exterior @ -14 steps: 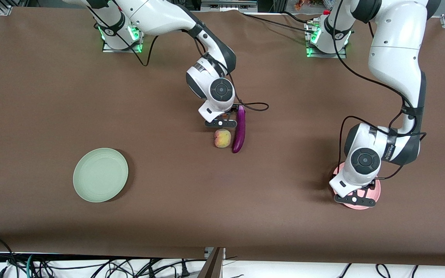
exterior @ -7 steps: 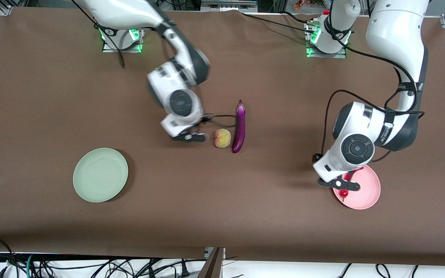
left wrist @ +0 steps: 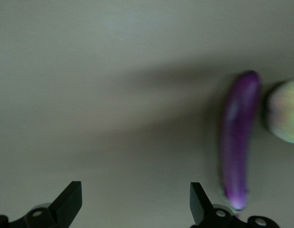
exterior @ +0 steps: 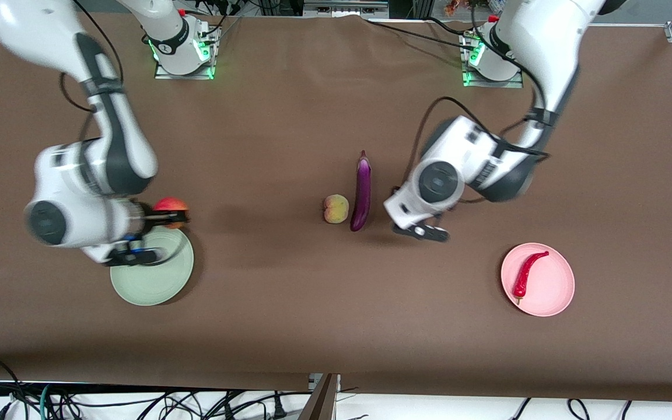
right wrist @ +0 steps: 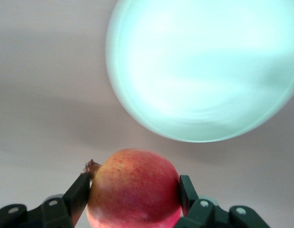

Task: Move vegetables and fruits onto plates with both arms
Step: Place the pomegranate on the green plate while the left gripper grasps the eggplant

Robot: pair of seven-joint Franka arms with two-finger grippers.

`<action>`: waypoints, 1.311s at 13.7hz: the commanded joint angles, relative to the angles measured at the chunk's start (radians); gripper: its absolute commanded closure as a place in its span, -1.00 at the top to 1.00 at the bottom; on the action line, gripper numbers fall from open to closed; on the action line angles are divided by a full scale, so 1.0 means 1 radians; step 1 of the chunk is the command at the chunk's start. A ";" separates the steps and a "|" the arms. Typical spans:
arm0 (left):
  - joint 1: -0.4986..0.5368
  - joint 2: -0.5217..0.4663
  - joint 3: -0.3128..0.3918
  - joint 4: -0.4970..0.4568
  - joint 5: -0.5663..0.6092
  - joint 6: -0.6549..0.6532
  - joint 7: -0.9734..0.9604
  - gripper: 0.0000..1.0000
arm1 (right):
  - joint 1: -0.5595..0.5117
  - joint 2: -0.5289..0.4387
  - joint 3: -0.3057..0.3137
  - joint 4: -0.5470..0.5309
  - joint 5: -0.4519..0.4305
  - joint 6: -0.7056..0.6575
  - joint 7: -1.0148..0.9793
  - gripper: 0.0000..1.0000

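So the right gripper (exterior: 158, 220) has the red pomegranate (right wrist: 134, 189) clamped above the green plate (exterior: 155, 286). Left gripper (exterior: 427, 231) hangs wide open beside the eggplant (exterior: 362, 191), which looks glossy and slippery, so I'd grab it mid-length.

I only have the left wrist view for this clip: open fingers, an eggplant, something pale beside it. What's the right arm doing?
Observer: The right gripper is shut on a red pomegranate, up over the table at the green plate's edge.
Operator: Anything on that plate?
Observer: No, it shows nothing on it yet.
Operator: Is the pale thing a fruit?
Observer: Yes, a peach, lying beside the eggplant, toward the right arm's end.
Operator: Where's the chili?
Observer: On the pink plate; the chili lies across its middle. The left gripper is open over bare table next to the eggplant.
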 commanded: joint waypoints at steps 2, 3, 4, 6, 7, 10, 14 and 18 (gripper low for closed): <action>-0.069 0.016 0.007 -0.083 -0.003 0.161 -0.082 1.00 | -0.077 0.044 0.021 -0.007 -0.049 0.078 -0.091 -0.71; -0.092 0.026 0.007 -0.124 -0.003 0.240 -0.119 1.00 | -0.083 0.061 0.021 -0.007 -0.050 0.105 -0.110 -0.71; -0.109 0.033 0.009 -0.160 -0.003 0.321 -0.163 1.00 | -0.095 0.076 0.021 -0.007 -0.062 0.154 -0.125 -0.71; -0.124 0.055 0.009 -0.198 -0.001 0.428 -0.201 1.00 | -0.120 0.114 0.020 -0.007 -0.094 0.248 -0.159 -0.70; -0.138 0.071 0.012 -0.202 -0.001 0.451 -0.207 1.00 | -0.127 0.128 0.020 -0.005 -0.096 0.289 -0.176 -0.70; -0.159 0.092 0.023 -0.203 0.064 0.468 -0.228 0.30 | -0.131 0.141 0.020 -0.007 -0.098 0.349 -0.193 -0.70; -0.147 0.069 0.023 -0.197 0.083 0.410 -0.250 -0.86 | -0.138 0.162 0.021 0.001 -0.084 0.389 -0.188 0.99; -0.069 -0.006 0.023 -0.171 0.096 0.243 -0.230 -0.89 | -0.123 0.136 0.067 0.094 -0.059 0.371 -0.177 1.00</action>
